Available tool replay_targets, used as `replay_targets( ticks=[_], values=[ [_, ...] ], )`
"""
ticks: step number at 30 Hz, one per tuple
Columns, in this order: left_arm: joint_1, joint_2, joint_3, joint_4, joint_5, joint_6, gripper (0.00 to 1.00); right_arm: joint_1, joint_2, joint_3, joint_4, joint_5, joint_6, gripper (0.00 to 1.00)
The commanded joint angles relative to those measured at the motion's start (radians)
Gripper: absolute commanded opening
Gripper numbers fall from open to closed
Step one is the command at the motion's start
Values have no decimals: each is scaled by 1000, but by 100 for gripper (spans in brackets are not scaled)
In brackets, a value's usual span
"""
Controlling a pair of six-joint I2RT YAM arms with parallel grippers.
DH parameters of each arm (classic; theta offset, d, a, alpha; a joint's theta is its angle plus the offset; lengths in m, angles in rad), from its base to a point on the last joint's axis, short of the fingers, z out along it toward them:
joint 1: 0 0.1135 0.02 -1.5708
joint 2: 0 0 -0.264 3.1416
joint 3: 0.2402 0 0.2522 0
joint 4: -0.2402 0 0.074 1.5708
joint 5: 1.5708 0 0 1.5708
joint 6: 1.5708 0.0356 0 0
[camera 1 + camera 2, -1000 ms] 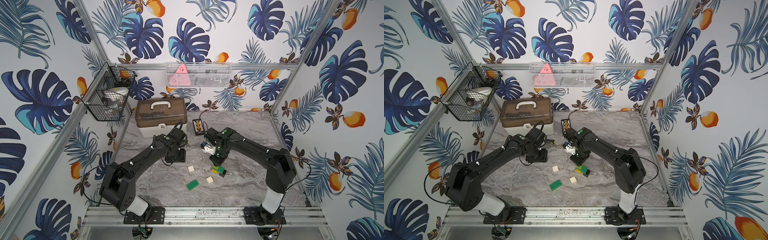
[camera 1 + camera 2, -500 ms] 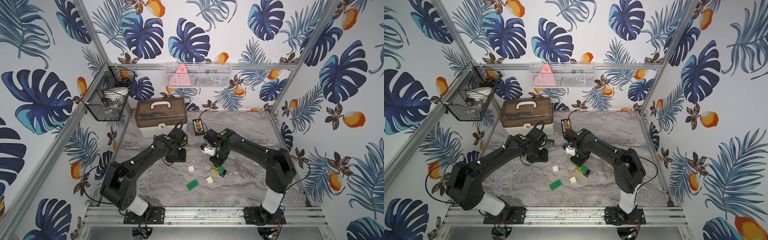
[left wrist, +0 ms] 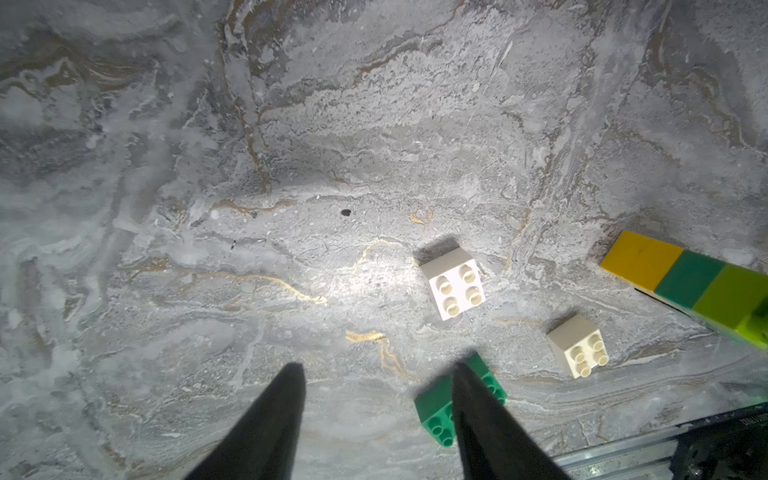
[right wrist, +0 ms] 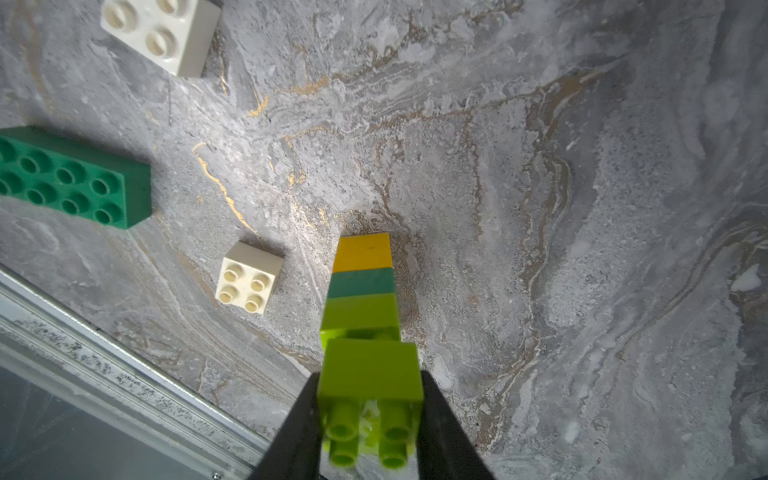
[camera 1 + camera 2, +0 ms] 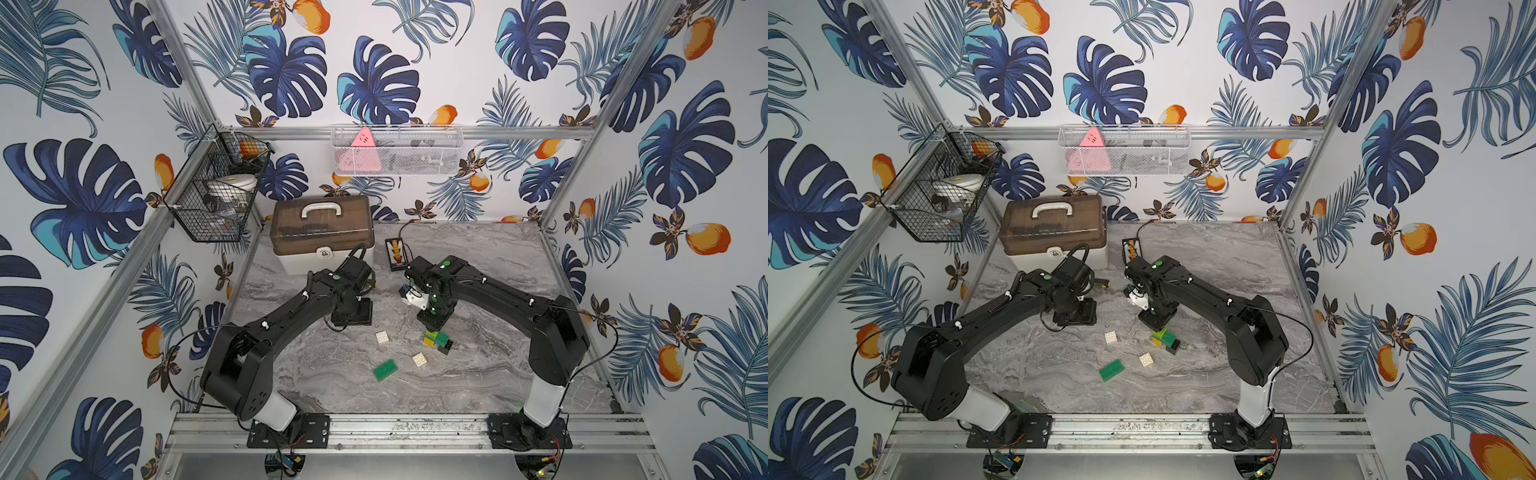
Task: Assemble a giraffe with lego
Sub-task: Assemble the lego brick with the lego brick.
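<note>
So, right gripper (image 4: 369, 399) clamped on lime brick (image 4: 370, 365), right over giraffe stack (image 5: 434, 337) (yellow, dark green, lime), mid-frame in both top views. Meanwhile left gripper (image 3: 378, 368) half open, empty, above table (image 3: 291, 166). Upper left, black wire basket (image 5: 208, 216): white round thing (image 5: 230, 185). Back wall, mesh tray (image 5: 415, 156): pink triangle (image 5: 360, 156). Also brown-lid case (image 5: 322, 232), shut.

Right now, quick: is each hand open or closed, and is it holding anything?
Left hand: open, holding nothing.
Right hand: closed on a lime brick.
</note>
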Motion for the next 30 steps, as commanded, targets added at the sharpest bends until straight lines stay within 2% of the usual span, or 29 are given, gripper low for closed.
replay_targets(
  ticks=[1, 30],
  values=[
    [-2, -5, 0, 4, 1, -2, 62, 3, 12, 8, -7, 9, -4, 27],
    [-2, -1, -2, 7, 6, -2, 62, 7, 18, -55, -3, 23, 5, 27]
  ],
)
